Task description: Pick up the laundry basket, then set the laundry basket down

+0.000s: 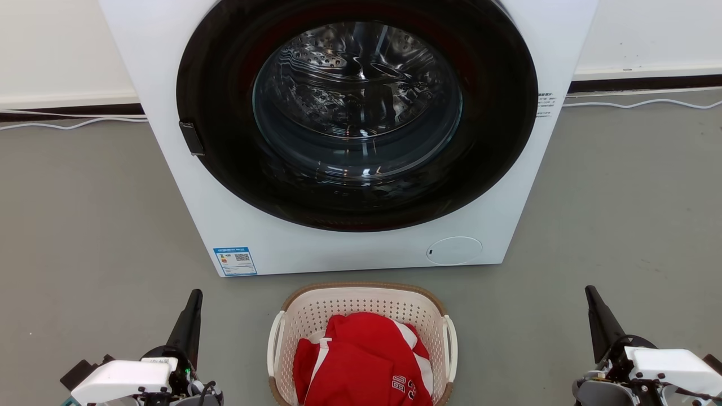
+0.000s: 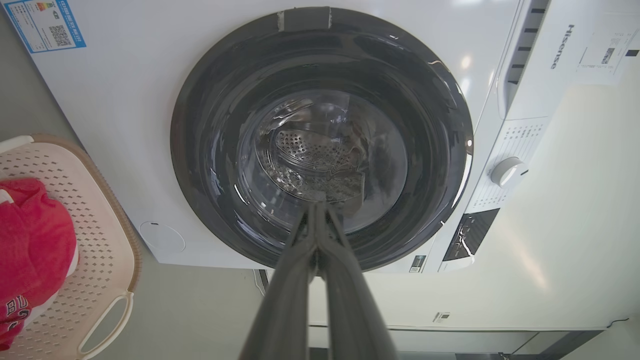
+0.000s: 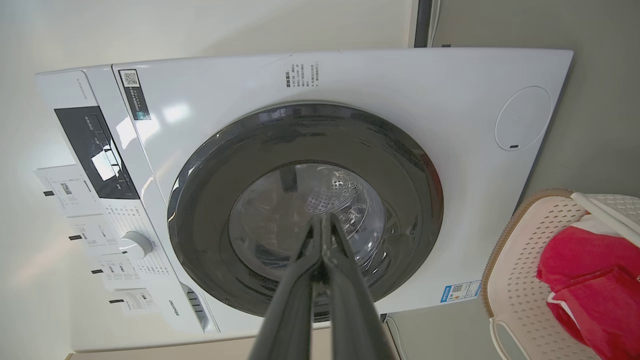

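The small cream-white perforated plastic laundry basket (image 1: pixel 361 301), holding a red garment (image 1: pixel 361 361), sits on the grey floor (image 1: pixel 84 225) just before the big white washing machine (image 1: pixel 338 254). It is centred between the arms, probably so each can reach a side handle (image 1: pixel 451 341). The left gripper (image 1: pixel 196 296) and right gripper (image 1: pixel 590 292) flank it, apart, fingers pressed together, empty.

The brand word "Hisense" (image 2: pixel 562 46) stands in grey on the top panel of the washing machine (image 2: pixel 125 100). A blue label (image 1: pixel 235 261) with a QR code sits at the lower left corner of the machine's front; its print is too small to read. On the red garment (image 2: pixel 35 235) in the laundry basket (image 2: pixel 100 235), white lettering (image 2: pixel 12 307) begins "BU", with a number beside it that cannot be fully made out. The machine's other stickers are illegible.
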